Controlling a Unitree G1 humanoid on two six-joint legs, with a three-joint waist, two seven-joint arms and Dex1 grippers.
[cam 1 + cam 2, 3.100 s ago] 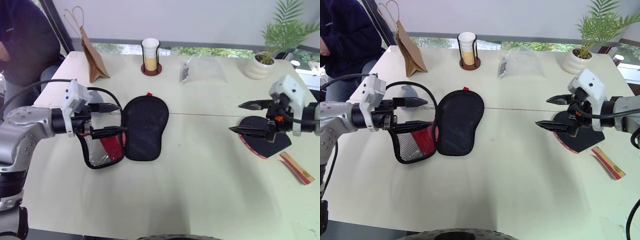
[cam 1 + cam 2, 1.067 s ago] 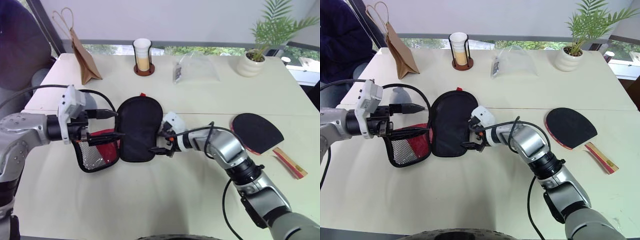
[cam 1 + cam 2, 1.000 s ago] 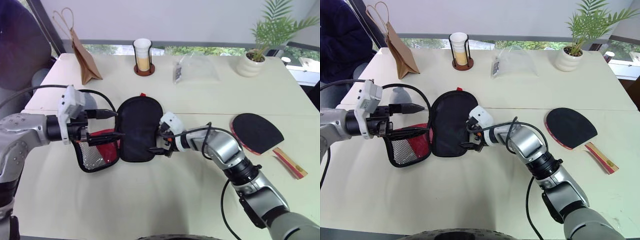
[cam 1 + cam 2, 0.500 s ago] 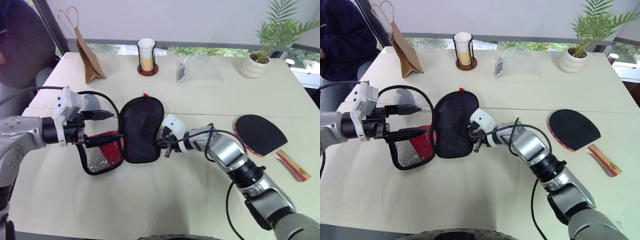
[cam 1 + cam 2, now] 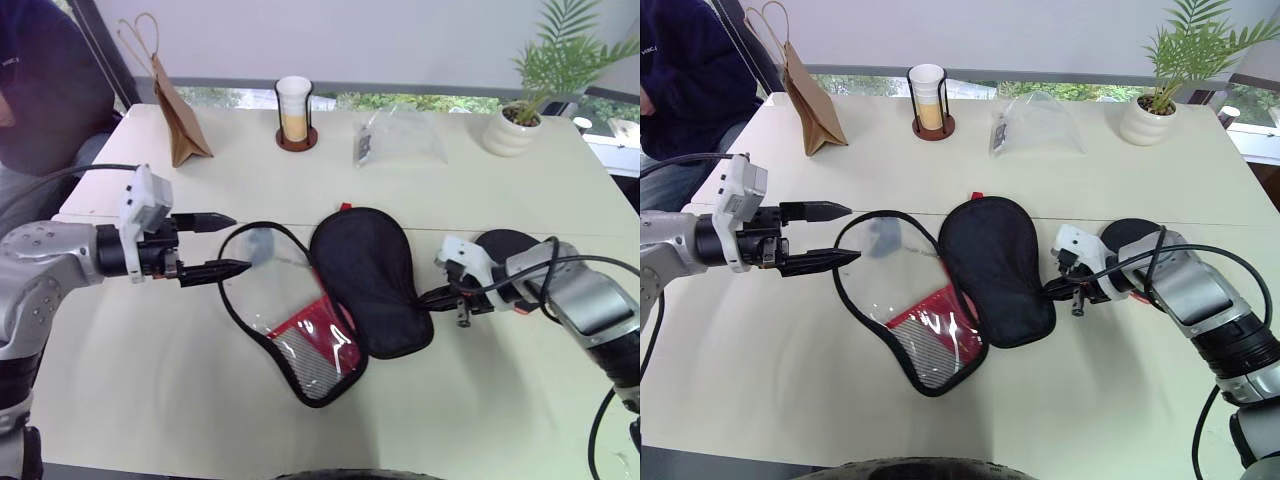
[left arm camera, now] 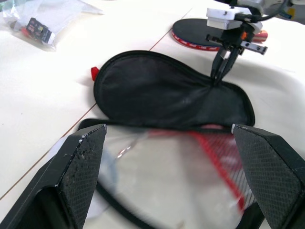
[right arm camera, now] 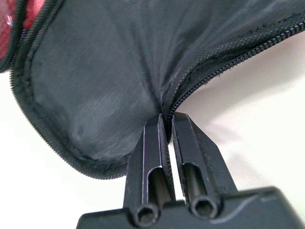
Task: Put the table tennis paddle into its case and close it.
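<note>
— What's on the table at the moment?

— Mostly the case. It lies unzipped and spread flat in the middle, a plain black flap on the right, and on the left a half with a clear lining, a red panel and black mesh. A person in dark clothes sits at the far left corner.

— Where is the paddle?

— The paddle is on the right side of the table, black face up, partly hidden behind the right arm and apart from the case.

— Is anything gripping the case?

— Yes, the right gripper. Its two black fingers are pressed together, pinching the zip edge of the black flap.

— And the other one?

— The left gripper hangs just left of the clear half. Its fingers are spread wide, holding nothing, not touching the case.

— Anything else?

— Along the far edge there's a brown paper bag, a potted plant, a clear plastic bag and a cup in a small stand.
</note>
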